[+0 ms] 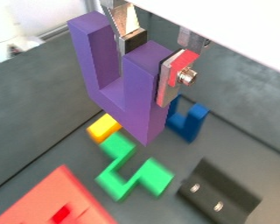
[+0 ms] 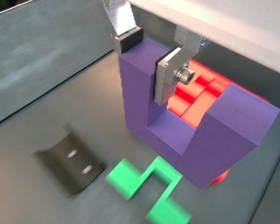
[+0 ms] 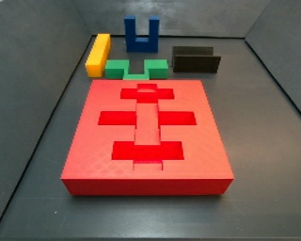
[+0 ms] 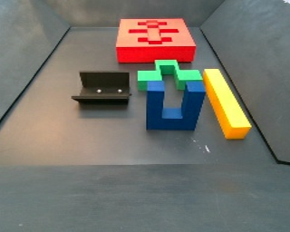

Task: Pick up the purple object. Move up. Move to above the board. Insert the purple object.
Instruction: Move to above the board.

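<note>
Between the silver fingers (image 1: 174,77) of the tool (image 1: 152,54) we see the purple object (image 1: 122,83) — one upright prong is clamped by the closed plates, and the block hangs clear of the dark tabletop (image 1: 38,114) in both wrist views. Below the tool in a wrist view lie a green block (image 1: 130,172), a yellow block (image 1: 104,129) and a blue U-shaped block (image 1: 187,118), with the fixture (image 1: 219,199) off to one side and a corner of the board (image 1: 55,207) at the frame's edge. In both side views neither the tool nor the purple object appears — there we see only the board (image 3: 147,132), the blue, green and yellow blocks, and the fixture (image 4: 102,88) on the tabletop.
</note>
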